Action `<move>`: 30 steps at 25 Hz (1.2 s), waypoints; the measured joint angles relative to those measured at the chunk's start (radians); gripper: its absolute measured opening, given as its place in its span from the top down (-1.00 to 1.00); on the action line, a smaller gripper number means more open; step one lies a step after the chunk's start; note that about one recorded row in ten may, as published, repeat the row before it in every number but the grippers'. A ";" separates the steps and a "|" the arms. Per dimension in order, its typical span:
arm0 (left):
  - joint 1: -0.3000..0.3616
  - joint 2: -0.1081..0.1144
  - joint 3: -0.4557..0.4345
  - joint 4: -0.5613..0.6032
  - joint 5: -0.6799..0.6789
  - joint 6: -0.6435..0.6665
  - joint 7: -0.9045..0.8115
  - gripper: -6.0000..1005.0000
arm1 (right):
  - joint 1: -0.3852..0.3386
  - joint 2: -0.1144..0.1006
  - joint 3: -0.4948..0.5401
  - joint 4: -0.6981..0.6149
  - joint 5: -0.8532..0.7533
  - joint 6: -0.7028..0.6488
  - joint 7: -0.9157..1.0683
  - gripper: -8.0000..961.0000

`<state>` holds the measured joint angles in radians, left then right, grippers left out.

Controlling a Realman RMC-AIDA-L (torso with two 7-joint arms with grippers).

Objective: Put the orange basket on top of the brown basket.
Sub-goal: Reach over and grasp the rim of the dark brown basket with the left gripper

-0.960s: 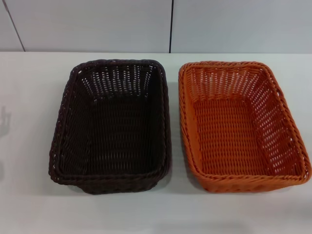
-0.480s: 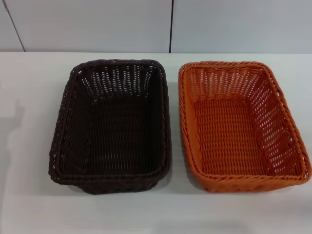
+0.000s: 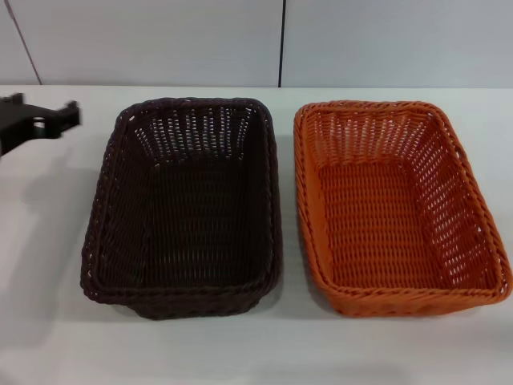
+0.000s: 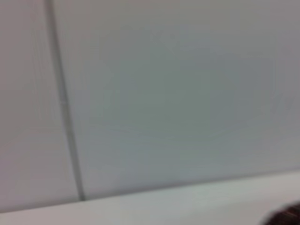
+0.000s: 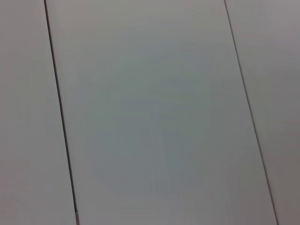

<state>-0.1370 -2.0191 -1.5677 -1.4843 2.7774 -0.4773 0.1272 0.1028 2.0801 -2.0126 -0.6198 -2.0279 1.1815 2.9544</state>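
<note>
The orange basket stands upright on the white table at the right in the head view. The brown basket stands beside it on the left, with a narrow gap between them. Both are empty. My left gripper shows at the far left edge, above the table and left of the brown basket's far corner. Its two black fingers are apart and it holds nothing. A dark blur in a corner of the left wrist view may be the brown basket's rim. My right gripper is out of view.
The white table reaches to a grey panelled wall behind the baskets. The right wrist view shows only wall panels.
My left gripper has come into the head view from the left edge; before, only its shadow lay on the table. The baskets have not moved.
</note>
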 joint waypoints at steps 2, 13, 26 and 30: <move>-0.008 -0.032 -0.034 -0.096 -0.001 -0.168 0.074 -0.59 | 0.001 0.000 0.000 0.002 0.000 0.000 0.000 -0.27; -0.104 -0.041 -0.047 -0.279 -0.006 -0.662 0.073 -0.59 | 0.009 0.000 0.000 0.020 0.000 -0.022 0.000 -0.27; -0.194 -0.044 -0.036 -0.089 -0.004 -0.686 0.064 -0.60 | 0.012 -0.002 0.000 0.034 0.000 -0.027 0.000 -0.27; -0.200 -0.043 -0.036 -0.074 -0.009 -0.685 0.064 -0.60 | 0.012 -0.002 0.000 0.039 0.000 -0.027 0.000 -0.27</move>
<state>-0.3365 -2.0626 -1.6032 -1.5582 2.7686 -1.1619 0.1912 0.1151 2.0785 -2.0125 -0.5804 -2.0279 1.1548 2.9544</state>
